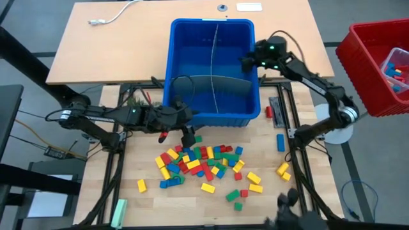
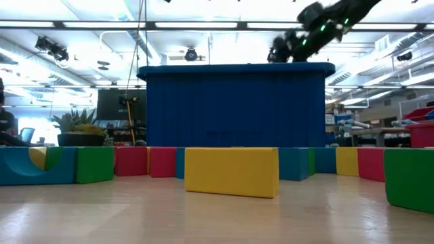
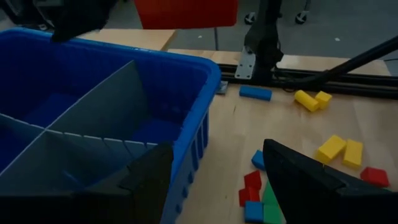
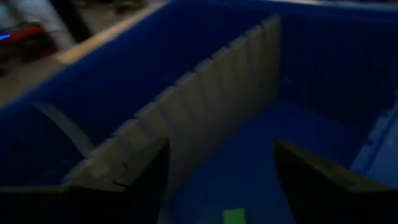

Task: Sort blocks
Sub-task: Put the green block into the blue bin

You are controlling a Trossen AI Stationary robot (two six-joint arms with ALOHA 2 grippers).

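Observation:
Several red, yellow, green and blue blocks (image 1: 201,163) lie scattered on the wooden table in front of the blue bin (image 1: 214,29), which grey panels (image 3: 93,106) divide into compartments. My left gripper (image 1: 184,133) hovers open over the bin's near wall, at the far edge of the pile; in its wrist view the fingers (image 3: 311,180) stand wide apart with nothing between them. My right gripper (image 1: 246,61) stands open above the bin's far right compartment. A green block (image 4: 234,216) shows down in that compartment, beyond the fingers. The low view shows a green block (image 2: 230,171) nearest the camera.
A red basket (image 1: 374,64) holding some blocks stands off the table's right side. Single blocks lie near the right rail: a blue one (image 1: 280,142) and a red one (image 1: 269,112). A pale green bar (image 1: 119,211) lies at the near left. A white cable (image 1: 112,16) lies far left.

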